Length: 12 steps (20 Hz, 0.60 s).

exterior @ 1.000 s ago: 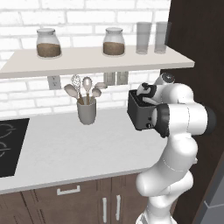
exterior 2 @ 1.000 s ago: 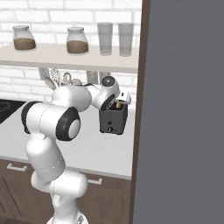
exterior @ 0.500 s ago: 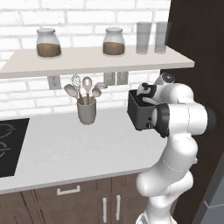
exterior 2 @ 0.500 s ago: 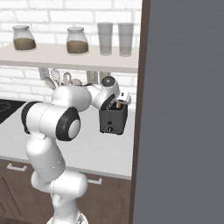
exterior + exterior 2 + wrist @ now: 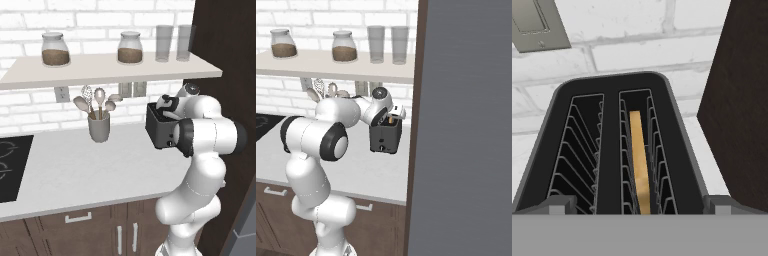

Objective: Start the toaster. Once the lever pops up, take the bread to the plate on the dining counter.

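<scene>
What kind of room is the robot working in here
A home kitchen, rendered rather than real. A grey counter runs along a white brick wall and carries a black toaster with bread in one slot, a utensil cup, and a cooktop at its left end.

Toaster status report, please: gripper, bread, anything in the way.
Gripper poised over toaster, fingertips wide apart. Bread on edge in one slot, other slot empty. Nothing blocking the slots.

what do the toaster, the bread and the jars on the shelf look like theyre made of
Toaster: matte dark metal or plastic shell, thin wire racks in the slots.
Bread: dry toasted crumb, even golden tan.
Jars: clear glass; brown contents show through.
</scene>
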Available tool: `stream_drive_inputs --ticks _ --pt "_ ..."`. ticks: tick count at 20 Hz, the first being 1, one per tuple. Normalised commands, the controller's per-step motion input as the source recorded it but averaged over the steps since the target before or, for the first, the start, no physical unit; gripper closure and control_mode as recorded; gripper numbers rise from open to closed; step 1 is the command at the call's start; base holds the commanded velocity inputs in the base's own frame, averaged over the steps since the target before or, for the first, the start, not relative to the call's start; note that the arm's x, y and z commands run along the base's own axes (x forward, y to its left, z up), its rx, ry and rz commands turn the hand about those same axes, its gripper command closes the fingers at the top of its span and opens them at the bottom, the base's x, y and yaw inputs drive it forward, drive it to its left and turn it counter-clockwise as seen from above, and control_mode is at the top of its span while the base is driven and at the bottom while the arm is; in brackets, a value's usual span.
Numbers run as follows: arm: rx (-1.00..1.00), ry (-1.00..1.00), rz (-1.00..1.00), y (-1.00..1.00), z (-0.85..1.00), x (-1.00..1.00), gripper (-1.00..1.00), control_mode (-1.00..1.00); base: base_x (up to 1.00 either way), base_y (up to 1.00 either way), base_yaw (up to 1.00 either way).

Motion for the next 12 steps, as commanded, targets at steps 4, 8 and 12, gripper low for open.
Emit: stream_drive_inputs --ticks 4,8,12 --pt "0.0 0.0 0.0 0.0 0.0 0.0 -1.0 -1.0 0.0 0.0 0.0" --pt "0.0 0.0 0.0 0.0 0.0 0.0 -1.0 -1.0 0.0 0.0 0.0" --pt "0.0 0.0 0.0 0.0 0.0 0.0 -1.0 -1.0 0.0 0.0 0.0"
